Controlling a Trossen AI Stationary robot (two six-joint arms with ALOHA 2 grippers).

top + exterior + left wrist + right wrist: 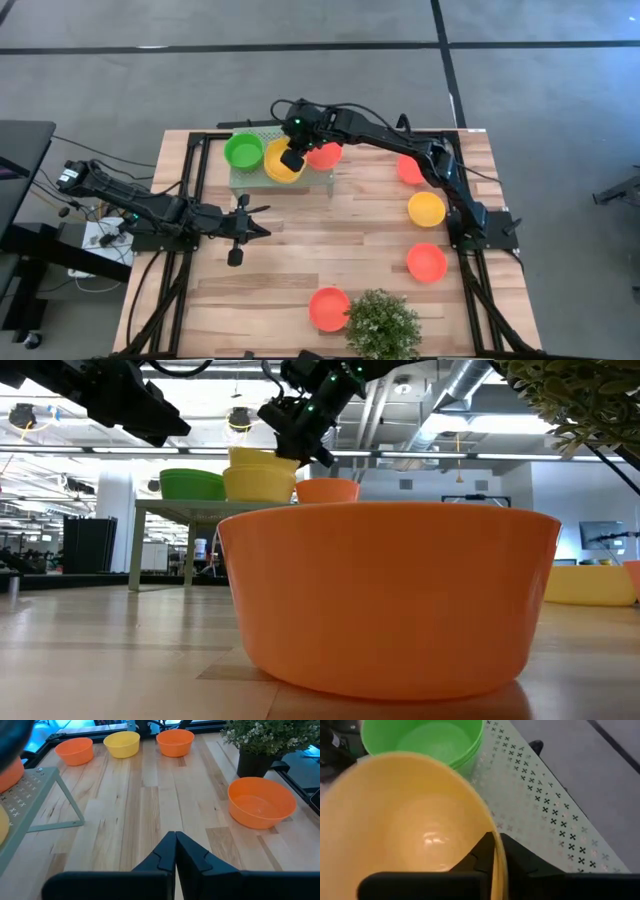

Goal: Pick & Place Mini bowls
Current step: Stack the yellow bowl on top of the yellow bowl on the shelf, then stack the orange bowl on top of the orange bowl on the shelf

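Pinching yellow bowl rim, right gripper fingers, green bowl beside, left gripper clenched.

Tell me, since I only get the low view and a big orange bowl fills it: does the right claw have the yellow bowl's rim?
Observer: Yes. The right wrist view shows the right claw pinching the yellow bowl by its rim, one finger inside, one outside.
Operator: What's below it?
Observer: The perforated stand, with a green bowl alongside.
Operator: And the left claw?
Observer: The left claw is shut and empty, over bare wood of the table.
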